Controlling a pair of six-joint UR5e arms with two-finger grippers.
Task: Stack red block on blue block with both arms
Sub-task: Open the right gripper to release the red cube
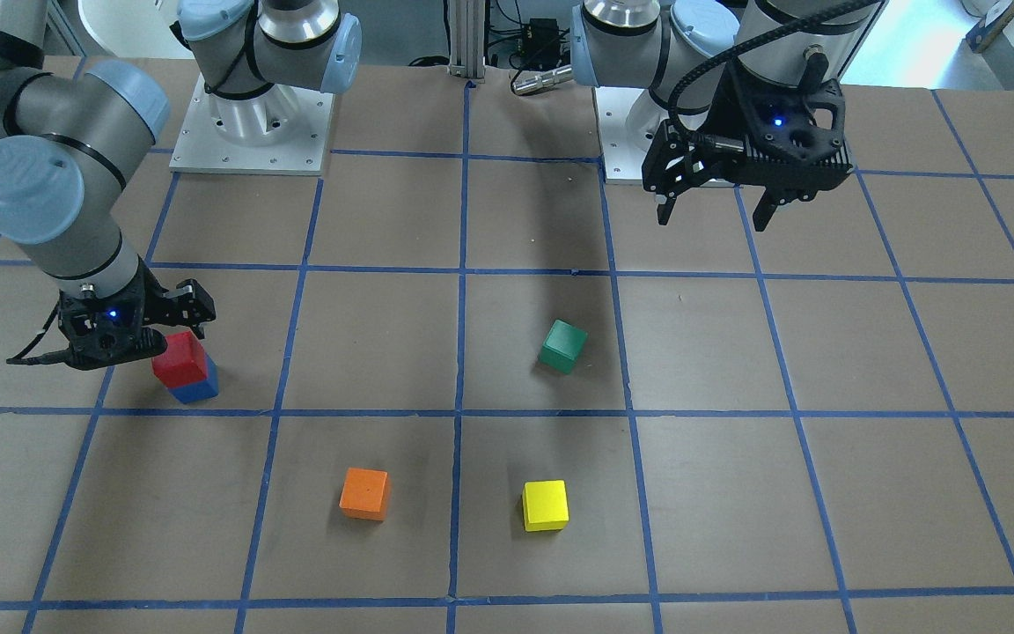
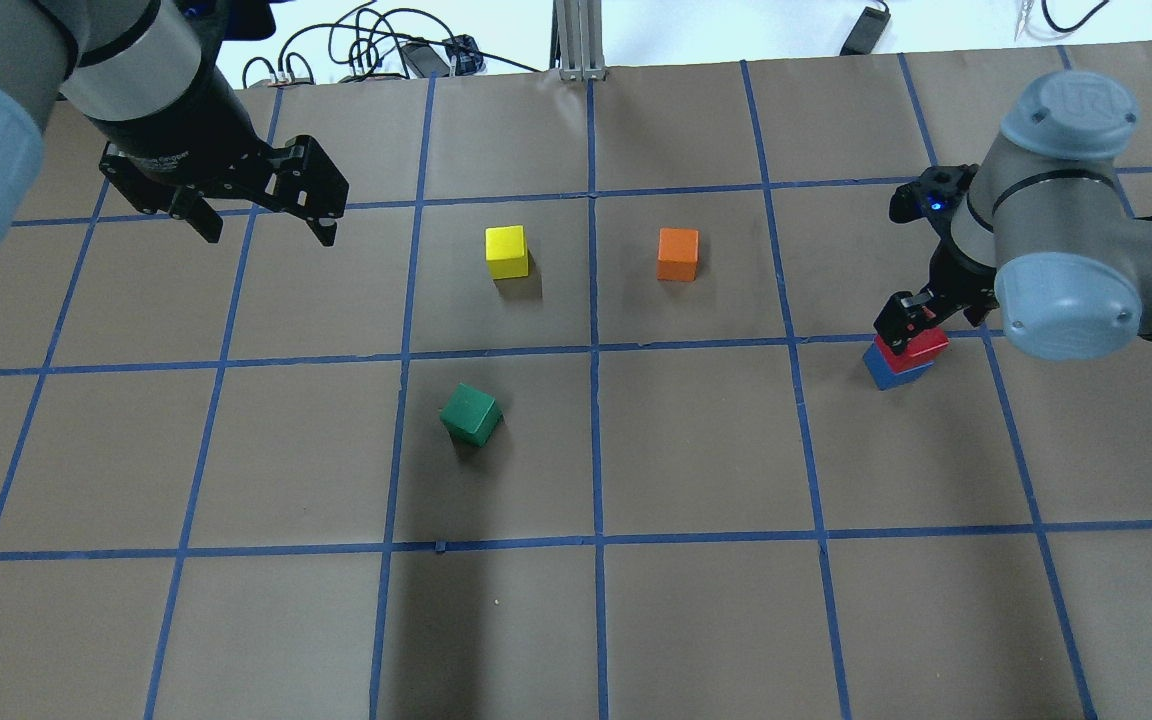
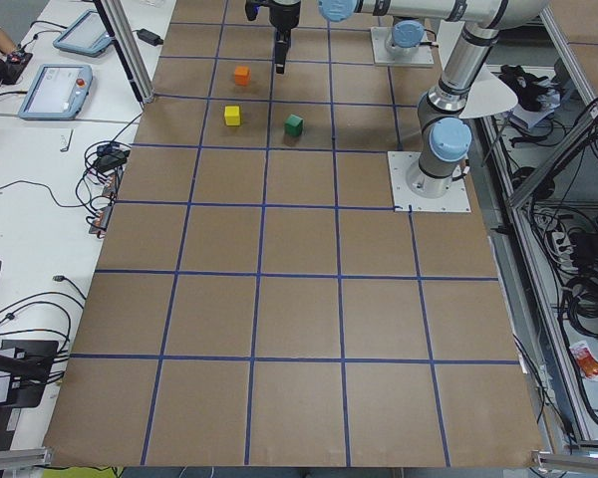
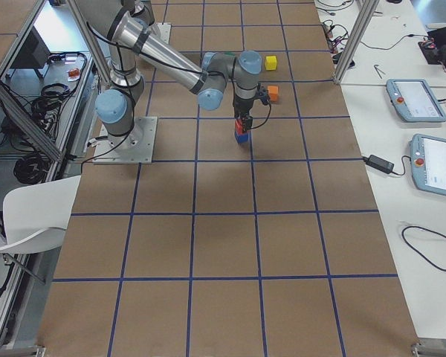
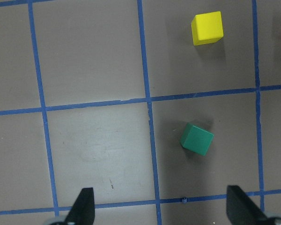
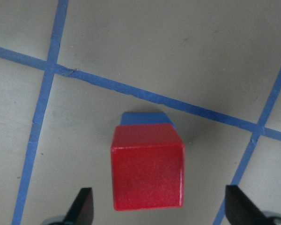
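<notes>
Matt painted red block [image 6: 147,171], blue block [image 6: 145,118]; dull brown paper table [image 2: 696,450].

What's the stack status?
Left end effector open, hovering clear. Right end effector open, straddling red block, not touching. Red block seated on blue block. Green cube, orange cube, yellow cube well apart.

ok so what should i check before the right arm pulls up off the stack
1. red block resting on blue block: ok, though their edges are not quite flush.
2. right tool open: ok, fingers stand apart on either side of the red block, with a gap showing in the wrist view.
3. Straight-up path clear: ok, nothing above the stack but the arm itself.
4. left tool out of the way: ok, open and empty, across the table.
5. green block, orange block, yellow block apart from the stack: ok.
6. Stack steady once left alone: cannot tell.
</notes>
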